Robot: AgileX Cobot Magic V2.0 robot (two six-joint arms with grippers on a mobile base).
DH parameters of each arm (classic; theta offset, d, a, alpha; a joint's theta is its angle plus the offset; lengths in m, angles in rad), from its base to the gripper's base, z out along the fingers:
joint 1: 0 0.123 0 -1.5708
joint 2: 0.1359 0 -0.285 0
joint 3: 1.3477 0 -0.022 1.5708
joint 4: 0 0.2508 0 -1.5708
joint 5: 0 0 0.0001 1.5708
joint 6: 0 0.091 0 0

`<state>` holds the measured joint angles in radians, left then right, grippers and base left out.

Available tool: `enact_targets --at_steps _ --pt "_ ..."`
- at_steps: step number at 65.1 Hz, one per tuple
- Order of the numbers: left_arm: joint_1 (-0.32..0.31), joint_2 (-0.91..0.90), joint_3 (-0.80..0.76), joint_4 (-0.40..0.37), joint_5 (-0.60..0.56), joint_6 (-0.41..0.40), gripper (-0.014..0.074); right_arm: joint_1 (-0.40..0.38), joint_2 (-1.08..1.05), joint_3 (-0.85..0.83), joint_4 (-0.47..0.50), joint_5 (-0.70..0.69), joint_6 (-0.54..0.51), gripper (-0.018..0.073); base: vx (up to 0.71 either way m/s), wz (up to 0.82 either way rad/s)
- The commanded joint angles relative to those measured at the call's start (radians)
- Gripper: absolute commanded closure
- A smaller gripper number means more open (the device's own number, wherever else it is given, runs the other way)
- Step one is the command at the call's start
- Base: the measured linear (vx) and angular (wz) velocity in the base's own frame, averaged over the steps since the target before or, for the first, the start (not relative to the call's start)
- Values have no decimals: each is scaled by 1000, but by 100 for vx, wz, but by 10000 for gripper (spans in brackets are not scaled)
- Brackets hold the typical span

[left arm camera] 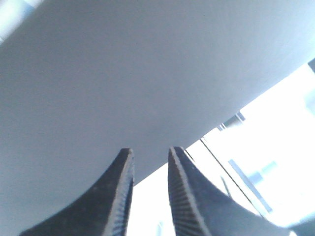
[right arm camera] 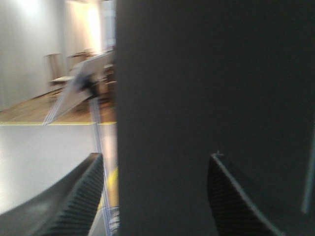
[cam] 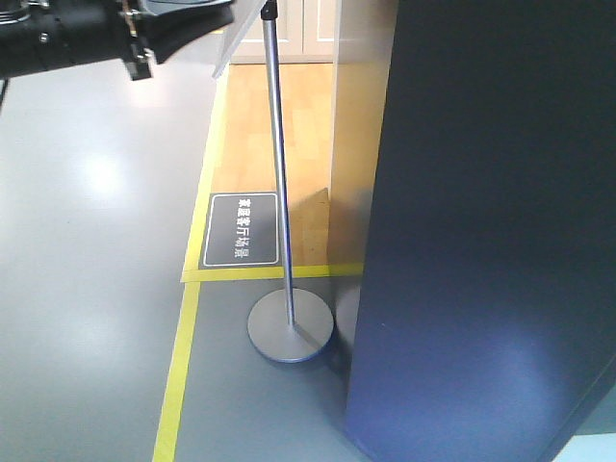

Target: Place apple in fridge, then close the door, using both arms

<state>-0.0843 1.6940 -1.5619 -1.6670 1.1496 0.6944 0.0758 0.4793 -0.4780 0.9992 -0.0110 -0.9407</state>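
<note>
The apple is out of view in every frame. A tall dark grey panel of the fridge [cam: 481, 241] fills the right of the front view; I cannot tell whether this is the door or the fridge's side. My right gripper [right arm camera: 156, 156] stands wide open, close to the same dark grey surface [right arm camera: 211, 88], with nothing between its fingers. My left gripper [left arm camera: 150, 150] is open by a narrow gap and empty, pointing at a plain grey surface [left arm camera: 147, 73]. The black left arm [cam: 77, 38] reaches in at the top left of the front view.
A sign stand with a metal pole [cam: 279, 173] and a round base [cam: 291, 325] stands on the grey floor just left of the fridge. Yellow floor tape [cam: 178, 375] borders a wooden floor area [cam: 260, 125] with a dark floor sign [cam: 242, 230].
</note>
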Motion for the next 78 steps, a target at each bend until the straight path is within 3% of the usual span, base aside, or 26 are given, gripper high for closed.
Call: enact_targets --at_steps 1,16,31,78 --pt "23 -47 -31 -99 -5 7 414 -6 168 -108 6 -165 -44 76 0 0" --pt "68 -47 -31 35 -11 6 414 -6 590 -356 7 -317 -93 110 0 0" --pt "76 -47 -31 143 -28 4 414 -6 867 -552 31 -353 -93 113 0 0" --pt "76 -47 -31 233 -129 4 414 -6 1139 -831 61 -395 -90 113 0 0"
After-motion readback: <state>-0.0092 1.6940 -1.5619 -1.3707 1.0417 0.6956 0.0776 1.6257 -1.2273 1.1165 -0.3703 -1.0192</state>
